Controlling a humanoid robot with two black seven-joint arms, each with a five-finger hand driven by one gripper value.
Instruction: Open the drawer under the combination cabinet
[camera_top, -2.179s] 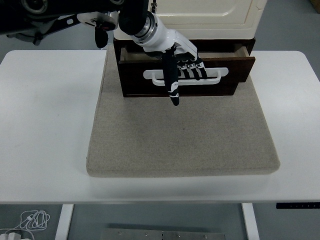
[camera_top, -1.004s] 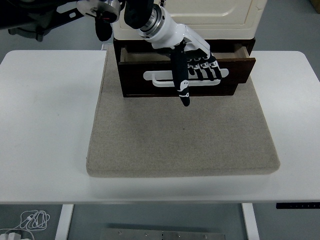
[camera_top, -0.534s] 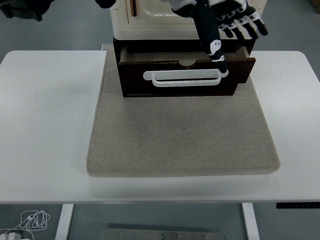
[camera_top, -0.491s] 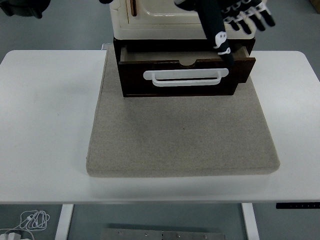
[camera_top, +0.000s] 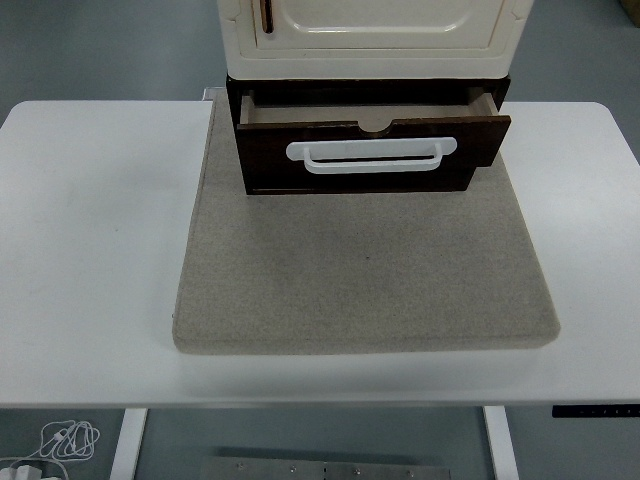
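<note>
Fingers out of view, drawer (camera_top: 360, 180) ajar

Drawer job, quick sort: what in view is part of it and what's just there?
Part of the job:
- dark wooden drawer, pulled partly out
- its white handle
- cream cabinet above it

Just there:
- grey mat under the cabinet
- white table
- coiled white cable on the floor

Neither hand is in view.

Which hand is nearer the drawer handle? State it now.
Neither: no hand is in view. The white handle sits untouched on the pulled-out drawer under the cabinet.
</note>
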